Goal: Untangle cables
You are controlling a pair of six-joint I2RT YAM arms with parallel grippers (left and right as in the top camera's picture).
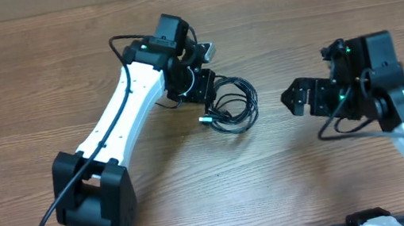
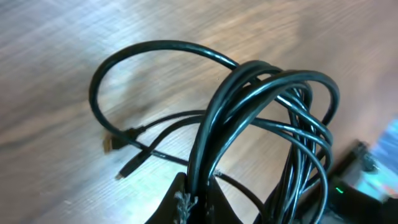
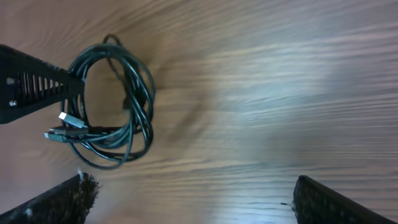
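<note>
While the cables (image 1: 233, 107) hang coiled in a loose black bundle above the middle of the wooden tabletop (image 1: 38, 89), their small plug ends (image 3: 62, 124) poke out at one side. The left gripper (image 1: 211, 95) has its fingers (image 2: 186, 202) pressed together on several strands at the bundle's edge. Well apart from the bundle, the right gripper (image 1: 295, 99) hovers with its fingers (image 3: 323, 202) spread wide.

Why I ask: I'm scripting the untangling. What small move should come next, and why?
Probably bring the right end effector to the cables and take a loose plug end. The left end effector is shut on the bundle's loops, the right stands open and apart, and plug ends hang free above the table.
</note>
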